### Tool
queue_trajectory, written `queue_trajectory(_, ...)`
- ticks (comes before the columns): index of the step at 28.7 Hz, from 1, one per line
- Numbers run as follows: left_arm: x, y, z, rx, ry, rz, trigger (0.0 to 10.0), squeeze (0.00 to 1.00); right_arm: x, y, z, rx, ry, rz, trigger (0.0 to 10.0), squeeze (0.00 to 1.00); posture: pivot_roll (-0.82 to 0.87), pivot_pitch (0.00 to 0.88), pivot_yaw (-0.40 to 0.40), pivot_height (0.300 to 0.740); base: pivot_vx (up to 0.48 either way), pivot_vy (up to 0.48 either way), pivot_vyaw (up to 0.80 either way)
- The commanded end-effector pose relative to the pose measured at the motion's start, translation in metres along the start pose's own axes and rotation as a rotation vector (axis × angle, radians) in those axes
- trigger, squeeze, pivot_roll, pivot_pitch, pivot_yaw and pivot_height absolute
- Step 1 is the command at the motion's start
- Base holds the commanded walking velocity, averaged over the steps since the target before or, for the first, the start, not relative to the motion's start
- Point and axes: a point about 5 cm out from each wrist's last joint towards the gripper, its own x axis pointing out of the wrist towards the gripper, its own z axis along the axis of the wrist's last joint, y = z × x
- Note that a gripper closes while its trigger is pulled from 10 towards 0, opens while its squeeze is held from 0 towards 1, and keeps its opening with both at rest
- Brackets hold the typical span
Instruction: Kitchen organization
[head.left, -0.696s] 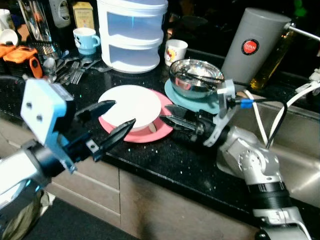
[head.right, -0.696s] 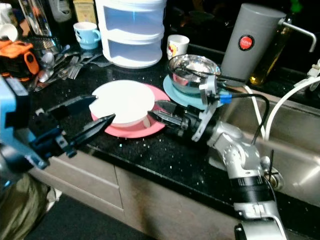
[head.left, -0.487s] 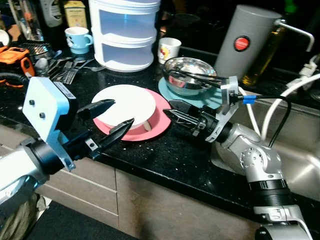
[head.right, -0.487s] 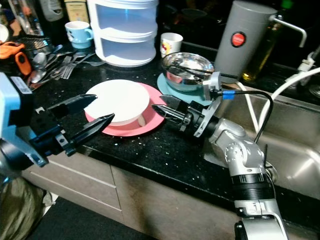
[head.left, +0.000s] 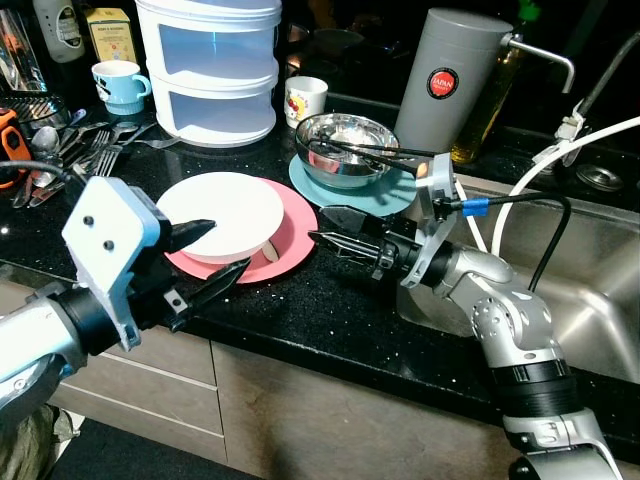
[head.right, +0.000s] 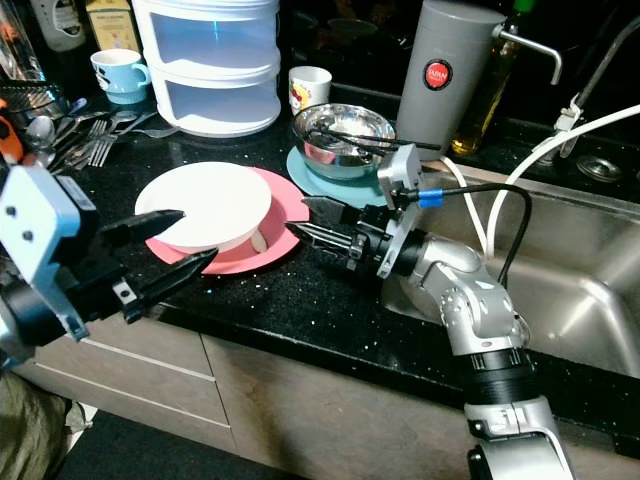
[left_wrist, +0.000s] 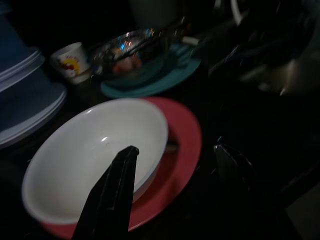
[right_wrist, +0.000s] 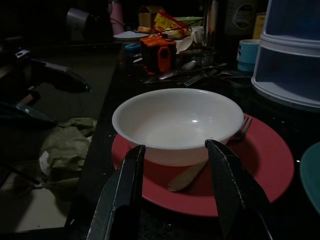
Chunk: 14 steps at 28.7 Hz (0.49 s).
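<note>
Head camera: a white bowl (head.left: 222, 202) sits on a pink plate (head.left: 296, 222) on the black tabletop (head.left: 300, 300). The left gripper (head.left: 208, 252) and right gripper (head.left: 332, 226) flank it, jaws spread. Behind, a grey canister (head.left: 444, 82) bears an unreadable red label.

Right wrist: cutlery (right_wrist: 187, 175) lies beside the bowl on the plate.

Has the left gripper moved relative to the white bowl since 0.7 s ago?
Yes. The left gripper has moved lower and to the right; only its upper finger now overlaps the white bowl.
</note>
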Motion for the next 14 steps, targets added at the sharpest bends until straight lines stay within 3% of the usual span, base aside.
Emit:
queue_trajectory(1,-0.004,0.008,-0.005,0.069,0.067,0.02,10.0,0.0,0.002,-0.002,0.001,-0.029,0.011,0.004,10.0,0.0,0.17,0.0,-0.103,0.74,0.0,0.0,0.0)
queue_trajectory(5,-0.006,0.025,-0.008,0.156,0.119,0.093,10.0,0.0,0.002,0.001,0.002,-0.027,0.011,0.024,10.0,0.0,0.16,0.0,-0.099,0.74,0.0,0.0,0.0)
queue_trajectory(14,-0.001,0.037,-0.011,0.228,0.151,0.042,10.0,0.0,-0.011,0.012,-0.002,-0.078,0.094,0.123,10.0,0.0,0.15,0.0,-0.091,0.74,0.0,0.0,0.0)
